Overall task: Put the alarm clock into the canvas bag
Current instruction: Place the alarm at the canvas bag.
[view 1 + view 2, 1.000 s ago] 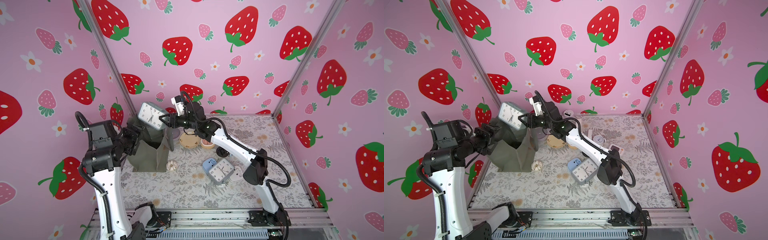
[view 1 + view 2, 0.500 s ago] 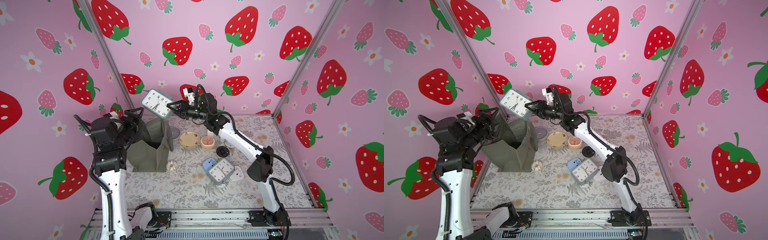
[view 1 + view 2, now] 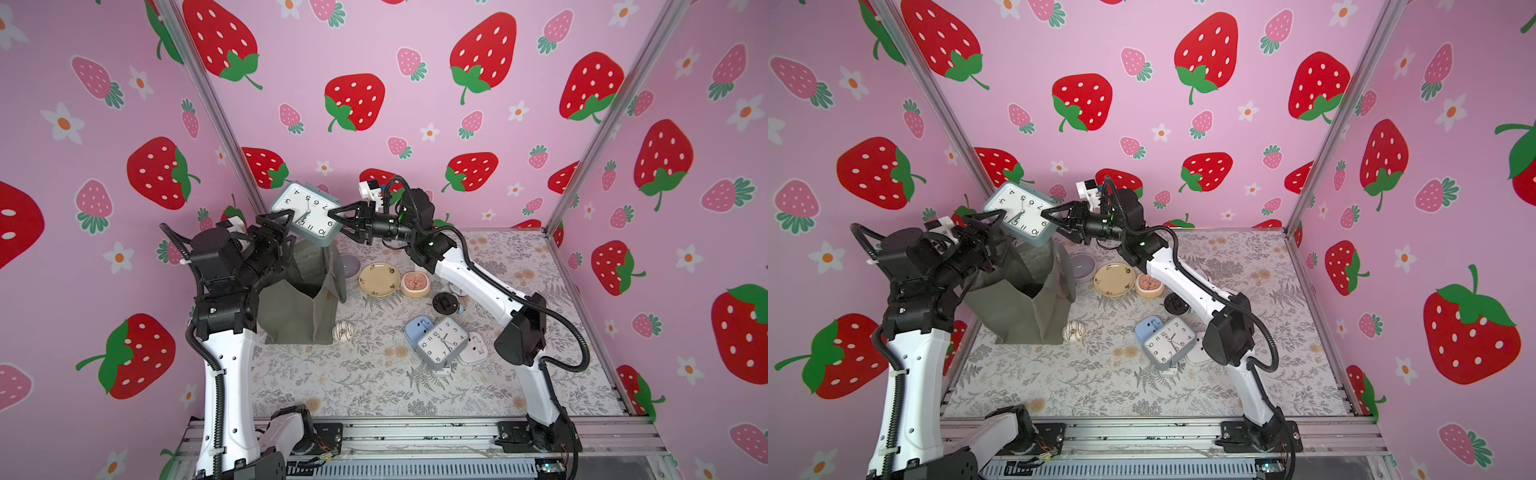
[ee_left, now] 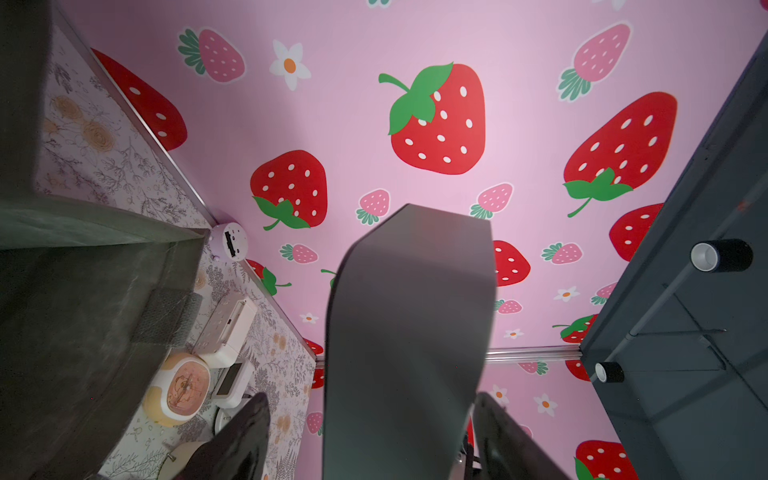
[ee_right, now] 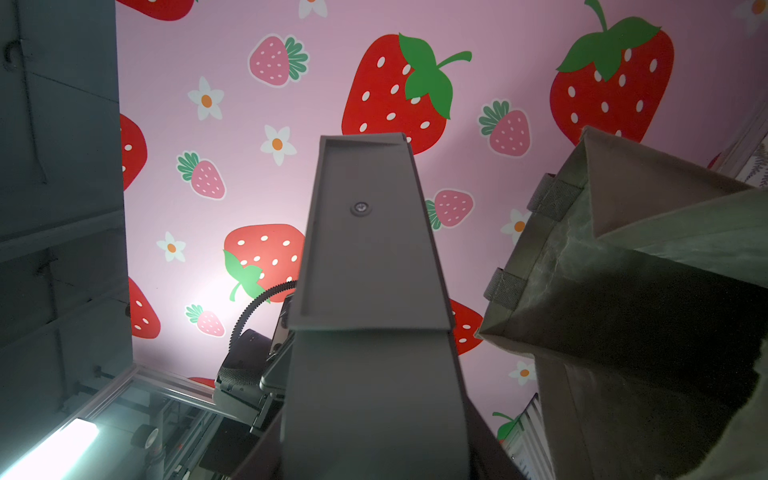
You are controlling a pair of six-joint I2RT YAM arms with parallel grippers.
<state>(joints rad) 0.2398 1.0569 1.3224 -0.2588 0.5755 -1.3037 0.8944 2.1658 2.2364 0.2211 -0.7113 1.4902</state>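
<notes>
Right gripper (image 3: pixel 336 221) clamped on alarm clock (image 3: pixel 307 214), poised over canvas bag (image 3: pixel 299 307) below. Left gripper (image 3: pixel 288 226) jaws apart straddling its far edge, likely steadying

The only legible marks are dial numerals. The clock (image 3: pixel 307 214) at the tips of the right claw (image 3: pixel 336 220) shows black 3, 4, 5, 6, 7, 9, 10, 11 and 12, upside down in both top views. Tiny print on its face is too small to read. A second clock (image 3: pixel 442 341), well apart from that claw and lower, shows black numerals, among them 10, 11 and 2.
</notes>
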